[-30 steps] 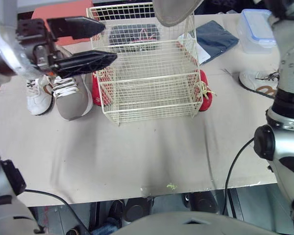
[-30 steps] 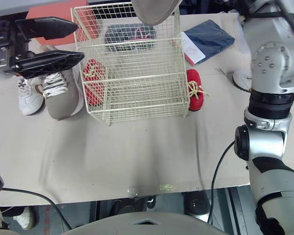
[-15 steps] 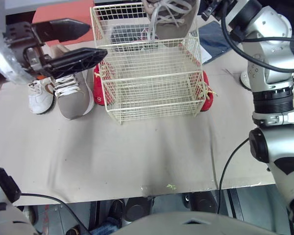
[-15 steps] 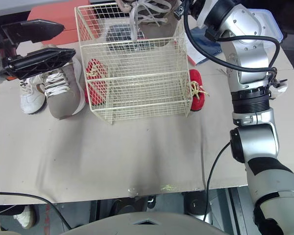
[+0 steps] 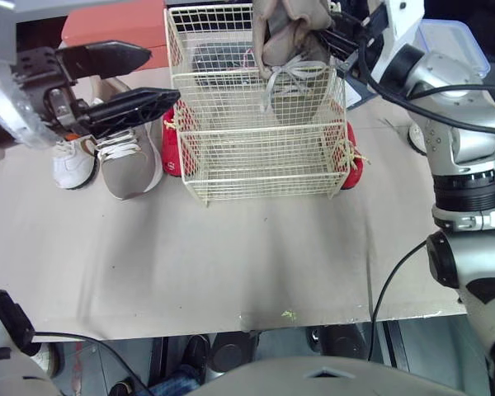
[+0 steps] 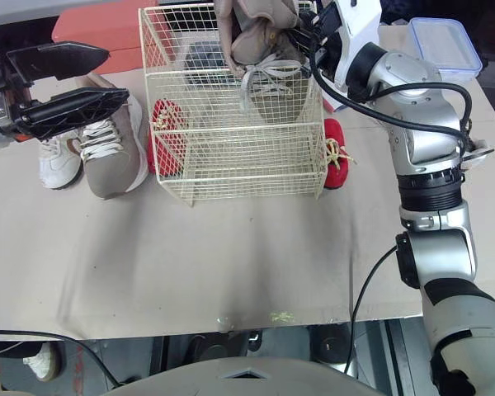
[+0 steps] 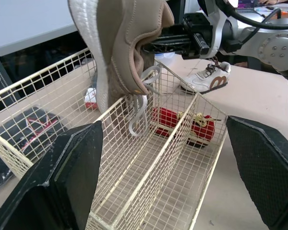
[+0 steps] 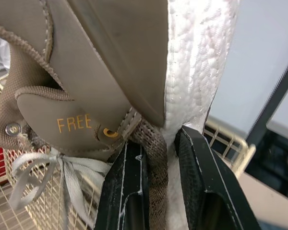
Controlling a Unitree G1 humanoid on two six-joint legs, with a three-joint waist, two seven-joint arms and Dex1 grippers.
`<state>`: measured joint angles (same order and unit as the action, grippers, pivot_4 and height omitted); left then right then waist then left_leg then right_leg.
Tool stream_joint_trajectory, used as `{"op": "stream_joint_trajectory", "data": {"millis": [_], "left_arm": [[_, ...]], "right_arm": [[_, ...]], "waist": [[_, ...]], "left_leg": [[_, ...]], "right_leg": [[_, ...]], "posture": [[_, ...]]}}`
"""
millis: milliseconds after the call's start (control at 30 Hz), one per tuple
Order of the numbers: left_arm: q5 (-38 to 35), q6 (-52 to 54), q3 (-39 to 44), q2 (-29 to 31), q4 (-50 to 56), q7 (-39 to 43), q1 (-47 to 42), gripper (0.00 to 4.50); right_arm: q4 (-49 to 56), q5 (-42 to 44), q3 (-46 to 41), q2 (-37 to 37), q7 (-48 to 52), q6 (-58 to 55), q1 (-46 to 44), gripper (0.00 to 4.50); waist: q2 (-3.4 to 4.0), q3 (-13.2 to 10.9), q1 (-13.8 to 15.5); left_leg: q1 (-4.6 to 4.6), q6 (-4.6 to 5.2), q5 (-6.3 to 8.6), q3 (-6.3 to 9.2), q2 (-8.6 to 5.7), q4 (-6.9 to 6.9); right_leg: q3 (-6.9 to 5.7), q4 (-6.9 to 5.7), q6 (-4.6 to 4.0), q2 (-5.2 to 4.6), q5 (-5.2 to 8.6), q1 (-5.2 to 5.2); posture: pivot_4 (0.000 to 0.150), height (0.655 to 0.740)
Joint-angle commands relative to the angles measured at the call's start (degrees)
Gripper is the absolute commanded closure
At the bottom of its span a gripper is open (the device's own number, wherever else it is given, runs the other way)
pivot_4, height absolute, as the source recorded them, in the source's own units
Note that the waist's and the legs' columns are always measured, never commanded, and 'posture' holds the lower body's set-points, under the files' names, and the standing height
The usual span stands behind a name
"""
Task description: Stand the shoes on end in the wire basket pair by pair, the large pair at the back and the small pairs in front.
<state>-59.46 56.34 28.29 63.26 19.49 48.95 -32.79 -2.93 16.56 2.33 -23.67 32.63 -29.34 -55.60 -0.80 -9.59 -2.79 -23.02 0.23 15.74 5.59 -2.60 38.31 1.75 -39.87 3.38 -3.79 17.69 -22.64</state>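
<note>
The right claw (image 8: 158,143) is clamped on the knitted collar of a tan shoe (image 5: 293,41), one finger (image 8: 127,187) on the inner side and the other pressed against the white sole. The shoe hangs upright over the back section of the basket (image 5: 264,165). Its lower part sits behind the mesh, and its upper part rises above the rim. Its white laces dangle loose down the mesh. Whether the shoe touches the basket floor cannot be told.

The left claw (image 5: 161,76) hovers open and empty just beside the basket's left side, its two fingers spread well apart. It is above the second tan shoe (image 5: 128,161), which lies flat on the counter (image 5: 231,256).

A small white shoe (image 5: 73,161) lies flat against the outer side of that tan shoe. The two red shoes are outside the basket — one (image 5: 172,148) close against its left wall, the other (image 5: 352,161) close against its right wall, yellow laces showing. Another white shoe (image 7: 204,81), marked with brown, rests on the counter farther right, apart from the basket. The basket's front section holds nothing.

A clear box with a blue lid (image 5: 454,45) sits at the counter's far right corner — well apart from the shoes.
</note>
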Motion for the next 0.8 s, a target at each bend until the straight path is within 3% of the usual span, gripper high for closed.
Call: {"op": "stream_joint_trajectory", "data": {"millis": [33, 300, 500, 633, 800], "left_arm": [[0.7, -2.0, 0.0, 0.8, 0.2, 0.7, -0.3, 0.03], [3.8, -4.8, 0.3, 0.3, -1.1, 1.3, 2.5, 0.0], [5.1, -7.1, 4.7, -1.8, -6.5, 0.3, 4.5, 0.0], [12.4, -12.6, 5.2, -3.4, -15.0, -2.1, 7.2, 0.0], [22.3, -20.4, 5.3, -4.5, -33.1, -8.5, 7.5, 0.0]], "right_arm": [[2.0, -0.7, 0.4, -1.0, 0.0, -2.9, 2.5, 3.81], [8.2, 5.4, -5.6, -6.7, 5.9, -5.1, 3.0, 0.03], [15.9, 15.8, -11.8, -13.8, 13.1, -12.2, 8.7, 0.03], [21.9, 21.3, -13.5, -16.3, 16.4, -13.8, 12.9, 0.03], [29.0, 25.6, -12.7, -15.5, 13.5, -16.3, 15.6, 0.03]], "waist": [[0.0, 0.0, 0.4], [0.05, 0.0, 0.2], [0.04, 0.0, 0.3], [0.05, 0.0, 0.3], [0.04, 0.0, 0.1]], "left_leg": [[0.01, 0.0, 0.0, -0.01, 0.0, 0.0], [-0.03, 0.01, 0.0, -0.11, 0.01, -0.04], [-0.02, 0.02, 0.01, -0.11, 0.05, -0.06], [0.02, 0.03, 0.01, -0.13, 0.05, -0.03], [0.09, 0.03, 0.02, -0.13, 0.11, -0.08]], "right_leg": [[0.0, 0.0, 0.0, 0.0, 0.0, 0.0], [0.11, 0.0, 0.0, 0.08, 0.0, -0.09], [0.15, 0.02, 0.0, 0.02, 0.0, -0.09], [0.18, -0.01, 0.0, 0.02, 0.0, -0.08], [0.24, -0.05, -0.01, 0.11, 0.0, -0.09]], "posture": [[0.15, 0.74], [0.15, 0.74], [0.15, 0.74], [0.15, 0.74], [0.15, 0.74]]}}
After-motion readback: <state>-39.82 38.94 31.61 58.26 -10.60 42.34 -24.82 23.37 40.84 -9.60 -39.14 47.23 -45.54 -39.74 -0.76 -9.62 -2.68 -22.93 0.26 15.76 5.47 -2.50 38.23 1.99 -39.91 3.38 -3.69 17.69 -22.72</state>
